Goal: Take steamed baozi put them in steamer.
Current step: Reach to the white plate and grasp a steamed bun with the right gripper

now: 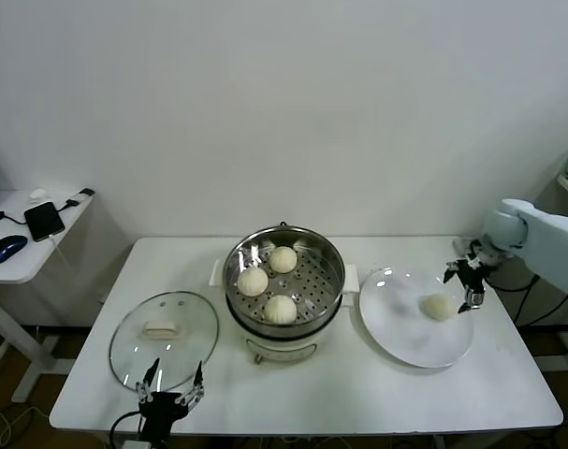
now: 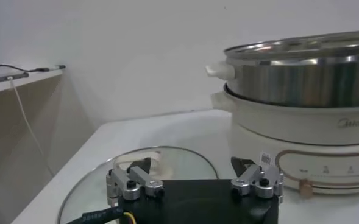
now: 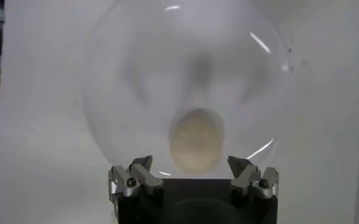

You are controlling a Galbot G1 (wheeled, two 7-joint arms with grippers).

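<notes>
Head view: three baozi point(image 1: 268, 282) fill the steamer point(image 1: 332, 299); open right hand point(image 1: 467, 283) nears the plate's point(image 1: 396, 341) last baozi point(image 1: 438, 306), grasp next. Left hand point(image 1: 171, 385) idles open beside the lid point(image 1: 164, 326).

White table point(image 1: 358, 393) carries glass lid point(image 1: 164, 327), steamer point(image 1: 284, 290), plate point(image 1: 416, 318)

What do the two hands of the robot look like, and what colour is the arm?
Each hand, left hand and right hand, has a black body with two silver metal finger mounts, fixed with dark screws. A white square sticker sits on the steamer behind one left finger. A yellow-and-black cable runs beside the left hand. The right arm has a smooth white shell.
</notes>
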